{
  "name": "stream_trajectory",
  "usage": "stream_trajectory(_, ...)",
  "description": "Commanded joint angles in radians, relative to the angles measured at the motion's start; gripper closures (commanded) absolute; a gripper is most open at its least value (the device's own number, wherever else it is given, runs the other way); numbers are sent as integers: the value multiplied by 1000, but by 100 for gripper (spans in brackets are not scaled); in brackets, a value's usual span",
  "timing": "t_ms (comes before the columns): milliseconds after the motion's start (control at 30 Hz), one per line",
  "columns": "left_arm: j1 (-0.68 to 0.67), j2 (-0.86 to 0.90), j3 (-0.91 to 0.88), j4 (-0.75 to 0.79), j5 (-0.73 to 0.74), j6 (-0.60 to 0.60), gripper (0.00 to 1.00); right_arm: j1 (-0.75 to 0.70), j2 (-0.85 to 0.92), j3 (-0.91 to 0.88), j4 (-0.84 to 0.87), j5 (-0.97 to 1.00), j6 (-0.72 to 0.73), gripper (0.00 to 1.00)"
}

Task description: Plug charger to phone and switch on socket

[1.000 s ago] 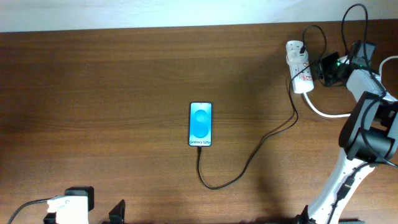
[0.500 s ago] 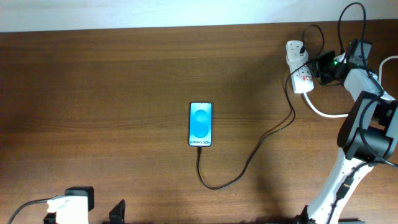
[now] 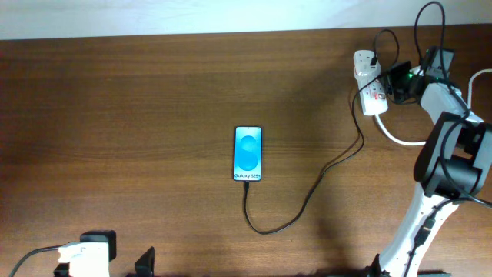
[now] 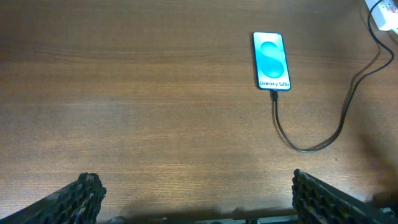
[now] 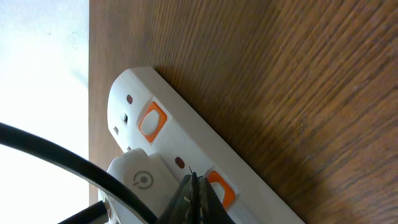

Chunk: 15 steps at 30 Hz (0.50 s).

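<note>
The phone (image 3: 247,154) lies flat mid-table with its blue screen up; the left wrist view has the phone (image 4: 272,61) at upper right. The thin black charger (image 3: 307,201) runs from the phone's near short end, loops, and climbs to the white socket (image 3: 369,81) at the far right. My right gripper (image 3: 392,83) is shut and empty. Its tip (image 5: 194,180) rests on the socket (image 5: 186,134) just beside an orange switch (image 5: 219,188). My left gripper (image 4: 200,199) is wide open high over bare table, far from the phone. The charger (image 4: 311,150) curves right of it.
A white adapter (image 5: 140,180) sits plugged in the socket, with a second orange switch (image 5: 152,121) beyond it. A black cable (image 5: 62,155) crosses in front. A thick white cord (image 3: 400,138) leaves the socket rightward. The table's far edge (image 3: 231,35) runs close behind the socket.
My right gripper has edged left and slightly farther back, onto the socket. The phone and my left arm have stayed put; the charger's cable has shifted slightly left near the socket.
</note>
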Motion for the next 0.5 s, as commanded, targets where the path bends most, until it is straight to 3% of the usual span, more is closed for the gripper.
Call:
stream_trajectory(0,0,-5,-4,-1,-3,5,1,69,7,10,-24,-24,-93,96)
stream_trajectory(467,0,-5,-4,-1,-3,5,1,76,7,10,-119,-29,-357,96)
